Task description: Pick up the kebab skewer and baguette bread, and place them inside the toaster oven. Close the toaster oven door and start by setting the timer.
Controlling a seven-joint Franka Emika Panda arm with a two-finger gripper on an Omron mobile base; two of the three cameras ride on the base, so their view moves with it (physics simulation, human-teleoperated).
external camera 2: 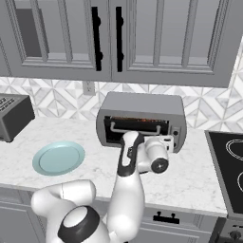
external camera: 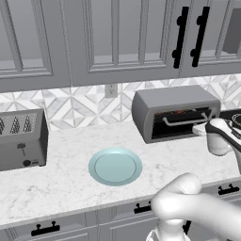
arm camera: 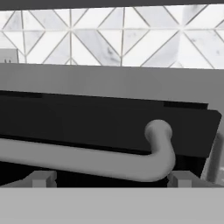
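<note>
Kitchen: you are facing a white marble counter (external camera: 70, 174) under grey panelled wall cabinets (external camera 2: 156, 38), with a diamond-tiled backsplash behind.
Toaster oven: your wide grey metal toaster oven (external camera 2: 142, 107) stands at the back of the counter, close to the wall, with its knob panel at the right end of its front.
Door: the dark glass toaster oven door (arm camera: 109, 122) looks nearly shut but tilted, with a reddish-brown streak showing behind it in both base views; you may judge that the food is already inside, though it is too small to name.
Handle: the silver bar handle (arm camera: 87, 159) runs across the hand view with its right elbow bending back to the door, so the hand is aimed squarely at it, probably to press the door home.
Fingers: your fingers (external camera 2: 167, 140) are spread as wide as they go and grip nothing; the two light tips (arm camera: 43, 178) sit low in the hand view, just under the bar, and you cannot tell whether they touch it.
Plate: a round pale blue-green plate (external camera: 115, 165) lies bare on the counter, left of the oven and well apart from it.
Toaster: a grey slotted toaster (external camera: 21, 139) stands at the far left.
Timer: the small round knob (external camera 2: 175, 133) on the right panel seems untouched; you would turn it after the door closes.
</note>
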